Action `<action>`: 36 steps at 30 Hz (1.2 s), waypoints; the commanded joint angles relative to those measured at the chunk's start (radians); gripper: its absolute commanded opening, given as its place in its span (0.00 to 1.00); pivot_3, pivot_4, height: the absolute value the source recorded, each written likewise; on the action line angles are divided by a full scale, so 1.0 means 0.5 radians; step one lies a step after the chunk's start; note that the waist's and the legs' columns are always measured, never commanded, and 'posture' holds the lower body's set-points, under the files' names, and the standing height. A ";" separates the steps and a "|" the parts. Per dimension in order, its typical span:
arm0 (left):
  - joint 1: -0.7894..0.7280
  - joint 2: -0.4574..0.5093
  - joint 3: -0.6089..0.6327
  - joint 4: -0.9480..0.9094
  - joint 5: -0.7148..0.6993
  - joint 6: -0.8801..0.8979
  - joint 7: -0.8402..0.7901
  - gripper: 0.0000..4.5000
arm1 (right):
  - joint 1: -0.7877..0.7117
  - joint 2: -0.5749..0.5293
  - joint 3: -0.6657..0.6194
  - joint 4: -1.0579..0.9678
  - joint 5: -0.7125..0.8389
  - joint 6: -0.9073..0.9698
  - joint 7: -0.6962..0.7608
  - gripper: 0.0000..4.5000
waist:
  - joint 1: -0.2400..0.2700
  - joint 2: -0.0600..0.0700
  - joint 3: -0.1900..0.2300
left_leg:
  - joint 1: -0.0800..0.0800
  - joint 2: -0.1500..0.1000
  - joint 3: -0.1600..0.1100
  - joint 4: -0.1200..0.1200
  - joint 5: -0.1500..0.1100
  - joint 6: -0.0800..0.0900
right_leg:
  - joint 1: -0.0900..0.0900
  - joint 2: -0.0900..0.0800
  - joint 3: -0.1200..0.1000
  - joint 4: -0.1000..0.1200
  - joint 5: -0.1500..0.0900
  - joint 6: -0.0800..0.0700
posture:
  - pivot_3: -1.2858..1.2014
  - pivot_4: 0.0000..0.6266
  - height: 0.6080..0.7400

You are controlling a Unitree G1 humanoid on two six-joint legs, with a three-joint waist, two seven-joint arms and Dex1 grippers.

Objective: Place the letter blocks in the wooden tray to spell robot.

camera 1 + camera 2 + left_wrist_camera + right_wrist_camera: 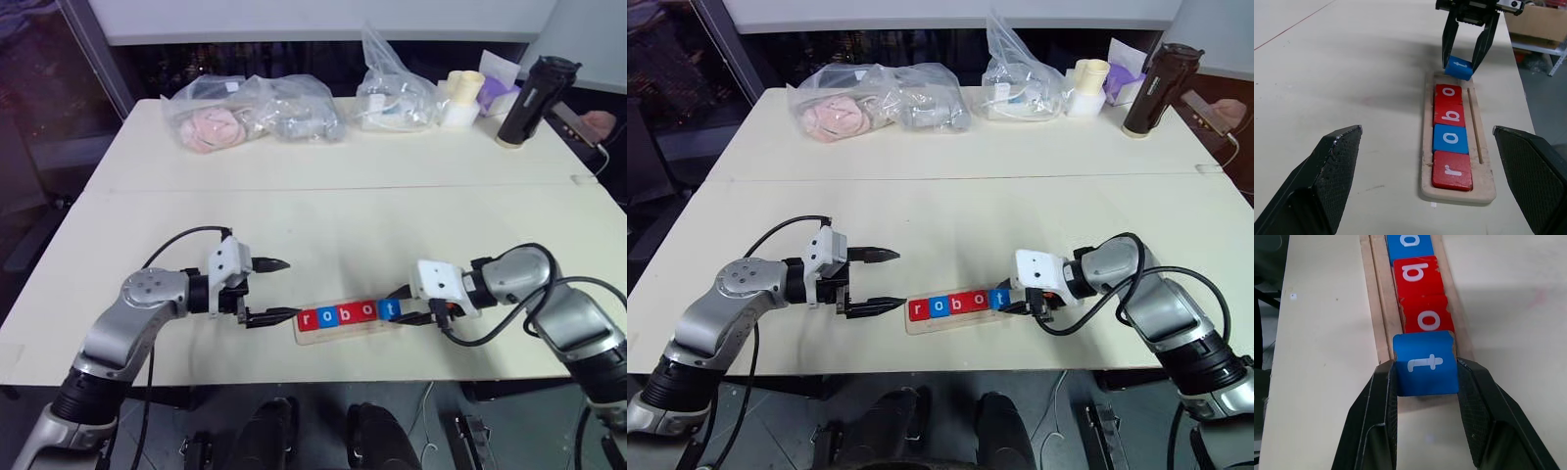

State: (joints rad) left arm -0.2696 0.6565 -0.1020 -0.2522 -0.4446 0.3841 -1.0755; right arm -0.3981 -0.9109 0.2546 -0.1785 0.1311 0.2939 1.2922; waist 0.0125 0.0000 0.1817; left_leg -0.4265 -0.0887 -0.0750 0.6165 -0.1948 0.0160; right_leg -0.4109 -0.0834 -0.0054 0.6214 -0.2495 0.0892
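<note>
Tray [345, 331] lengthwise left-right, t block [1426, 363] tilted

- Both eye views look down from the head over the table [323, 211].
- Wrist views face each other close along the wooden tray [1484, 161], sharing it.

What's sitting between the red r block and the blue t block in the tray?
Three blocks in a row: a blue o, a red b and a red o, seen in the left wrist view between the r and t.
</note>
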 commanded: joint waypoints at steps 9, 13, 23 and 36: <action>0.031 0.017 0.043 -0.102 -0.016 -0.017 0.031 1.00 | -0.078 0.009 0.019 0.077 -0.081 -0.118 0.026 0.25 | 0.001 0.000 0.000 | 0.000 0.000 0.000 0.000 0.000 0.000 | 0.000 0.000 0.000 0.000 0.000 0.000 | 0.52 0.24 0.98; 0.026 0.013 0.039 -0.104 -0.016 -0.015 0.033 1.00 | -0.098 0.022 0.021 0.091 -0.088 -0.112 0.029 0.25 | 0.001 0.000 0.000 | 0.000 0.000 0.000 0.000 0.000 0.000 | 0.000 0.000 0.000 0.001 0.000 0.000 | 0.52 0.24 0.98; 0.009 0.015 0.035 -0.090 -0.010 -0.018 0.024 1.00 | -0.106 0.056 0.046 0.075 -0.100 -0.098 0.044 0.25 | 0.001 0.000 0.000 | 0.000 0.000 0.000 0.001 0.001 0.001 | 0.000 0.000 0.000 0.003 0.000 0.000 | 0.52 0.24 0.98; -0.003 0.001 0.024 -0.083 -0.008 -0.016 0.030 1.00 | -0.136 0.063 0.014 0.035 -0.074 -0.059 0.015 1.00 | 0.000 0.000 0.000 | 0.000 0.000 0.000 0.002 0.001 0.000 | -0.002 0.000 0.000 0.007 0.000 0.000 | 0.52 0.24 0.98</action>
State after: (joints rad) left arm -0.2571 0.6565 -0.1020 -0.2767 -0.4446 0.3843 -1.0620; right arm -0.4466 -0.8819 0.2902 -0.1321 0.0828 0.2611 1.3033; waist 0.0128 0.0000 0.1817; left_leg -0.4263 -0.0888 -0.0749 0.6178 -0.1945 0.0160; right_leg -0.4117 -0.0833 -0.0054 0.6254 -0.2494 0.0892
